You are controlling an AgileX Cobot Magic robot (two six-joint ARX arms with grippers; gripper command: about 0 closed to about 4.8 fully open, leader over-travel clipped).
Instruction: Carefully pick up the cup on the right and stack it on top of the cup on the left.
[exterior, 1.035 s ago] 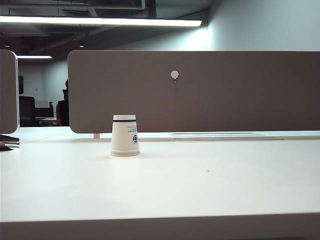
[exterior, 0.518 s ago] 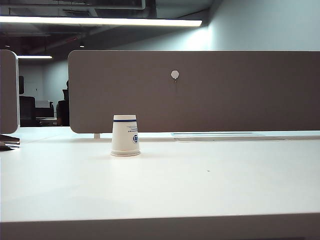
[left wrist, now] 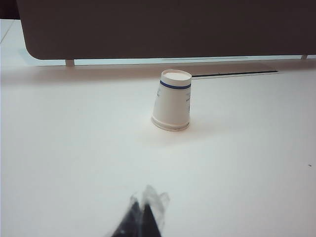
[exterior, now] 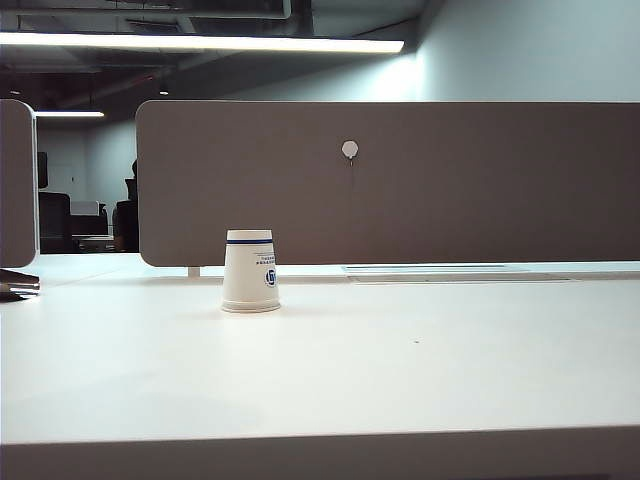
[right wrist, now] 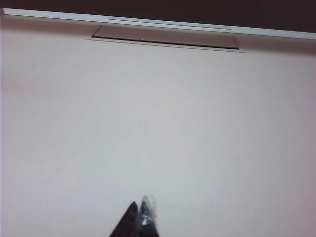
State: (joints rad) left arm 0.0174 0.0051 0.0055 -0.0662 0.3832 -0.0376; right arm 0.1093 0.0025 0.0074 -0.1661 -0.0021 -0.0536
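One white paper cup [exterior: 250, 272] with a blue band and a blue logo stands upside down on the white table [exterior: 420, 370], left of the middle. It also shows in the left wrist view, where the cup [left wrist: 172, 101] stands well ahead of my left gripper [left wrist: 141, 205]. I cannot tell whether it is a single cup or two nested. No separate cup on the right is in view. My left gripper is shut and holds nothing. My right gripper [right wrist: 139, 203] is shut over bare tabletop and holds nothing. Neither gripper shows in the exterior view.
A grey partition [exterior: 400, 180] runs along the table's far side. A flat cable-slot cover [right wrist: 165, 39] lies at its foot, seen too as a thin strip [exterior: 430, 268]. A dark object [exterior: 15, 285] sits at the left edge. The table's front edge [exterior: 320, 435] is close.
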